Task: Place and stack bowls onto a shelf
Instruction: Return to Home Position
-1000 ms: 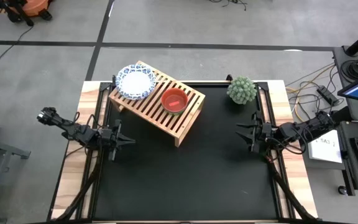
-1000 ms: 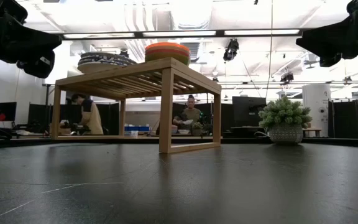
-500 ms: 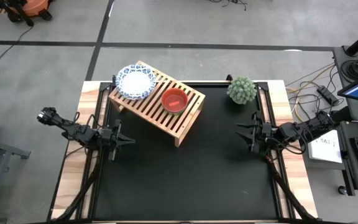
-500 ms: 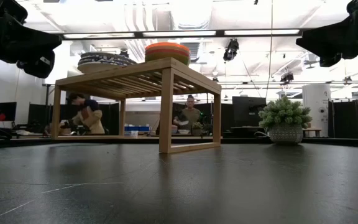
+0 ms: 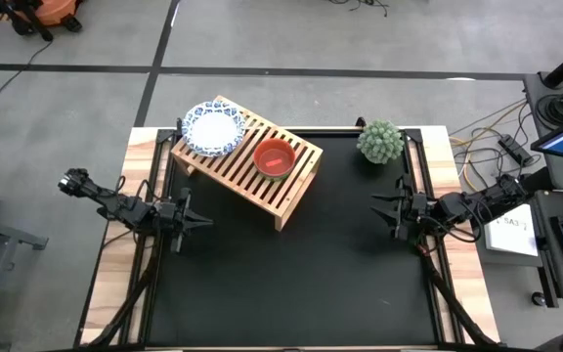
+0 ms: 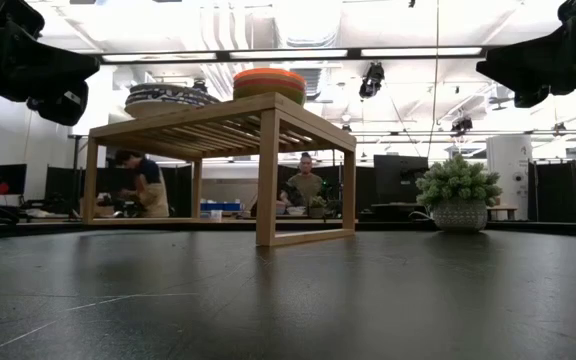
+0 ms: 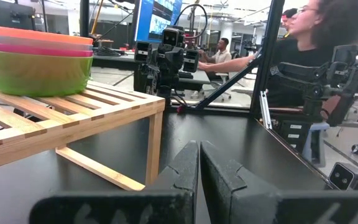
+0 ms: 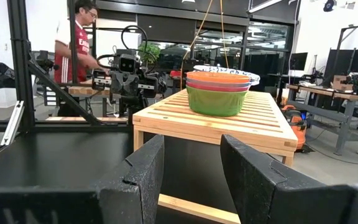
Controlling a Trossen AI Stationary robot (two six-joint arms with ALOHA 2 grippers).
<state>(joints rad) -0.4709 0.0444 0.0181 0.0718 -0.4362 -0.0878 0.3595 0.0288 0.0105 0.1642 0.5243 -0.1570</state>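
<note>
I am hovering my left end effector (image 7: pixel 199 149) pinched narrow, fingers together, above the left side of the counter (image 5: pixel 291 284). My right end effector (image 8: pixel 191 146) is spread wide above the right side. Neither is carrying anything.

The white patterned bowls (image 5: pixel 213 128) are sitting nested at the far left end of the shelf (image 5: pixel 233 168), with the coloured plastic stack (image 5: pixel 275 157) beside them near the middle. I am judging the patterned ones heavy, slick and chippable, best taken at the rim, and the plastic ones light and forgiving.

Open room is lying between the arms. I am minding the shelf's corner and the plant (image 5: pixel 380 142).
</note>
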